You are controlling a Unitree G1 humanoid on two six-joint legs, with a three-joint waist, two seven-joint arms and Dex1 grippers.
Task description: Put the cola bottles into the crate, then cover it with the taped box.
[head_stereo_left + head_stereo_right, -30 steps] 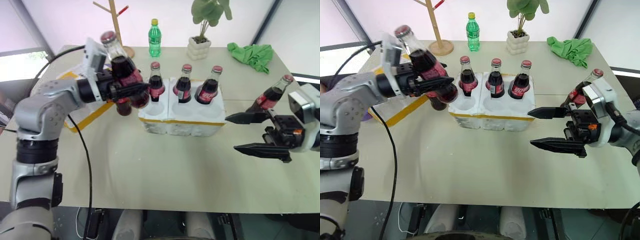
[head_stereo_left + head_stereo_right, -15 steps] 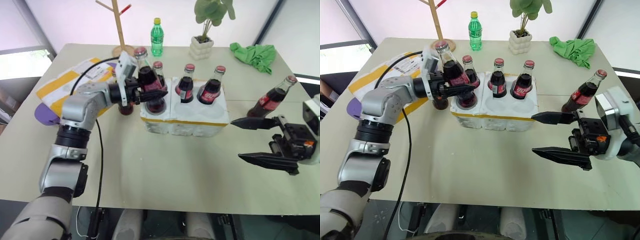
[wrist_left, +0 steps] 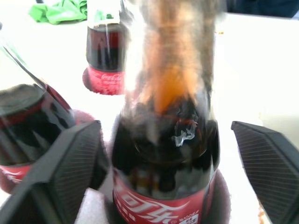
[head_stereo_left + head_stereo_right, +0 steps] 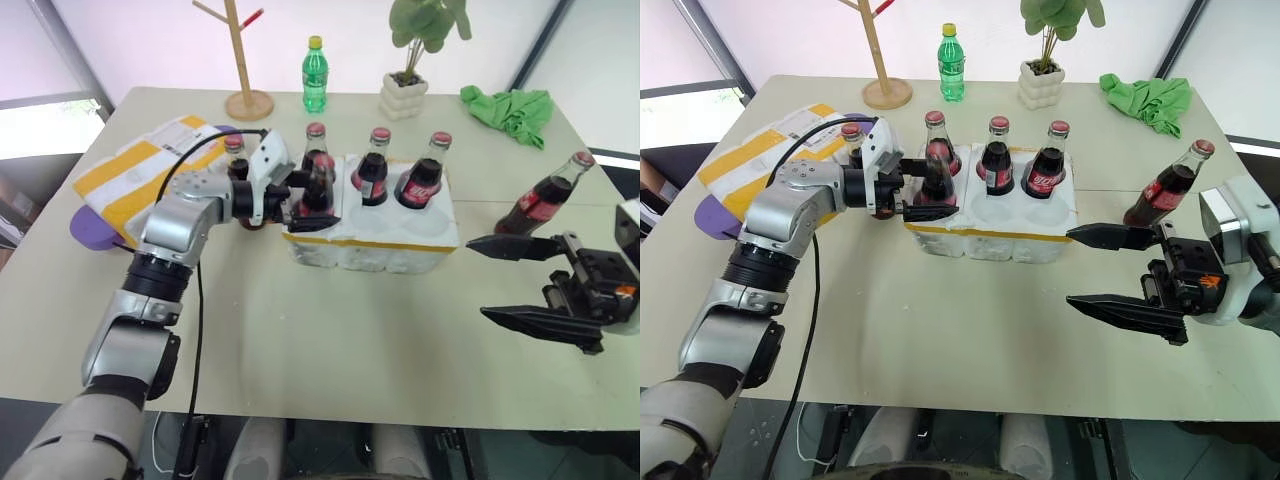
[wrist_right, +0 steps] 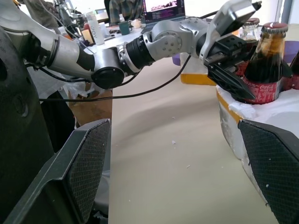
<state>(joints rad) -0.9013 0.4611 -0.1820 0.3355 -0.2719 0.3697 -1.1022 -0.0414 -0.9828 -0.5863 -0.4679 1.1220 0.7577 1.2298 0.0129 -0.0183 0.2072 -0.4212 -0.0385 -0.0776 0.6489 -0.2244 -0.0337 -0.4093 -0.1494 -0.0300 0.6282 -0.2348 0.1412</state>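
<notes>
- Now L gripper point(image 4: 925, 200) stood w/ fingers apart round cola bottle point(image 4: 937, 183) seated in crate point(image 4: 985, 230) front-left well.
- R gripper point(image 4: 1120, 270) spread, empty.
- Glass: prob. heavy, slick, breakable; grab at body.

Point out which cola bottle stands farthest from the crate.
The cola bottle standing alone by the right tool, well off the crate; another stands just beside it, four in it.

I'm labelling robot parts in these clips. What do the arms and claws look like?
Silver-grey jointed arm segments with black bands at the joints; a black cable loops along the left arm. The left claw and the right claw each have two black, tapered fingers with ribbed pads on a white-and-black wrist housing; the right's shows a small orange mark.
</notes>
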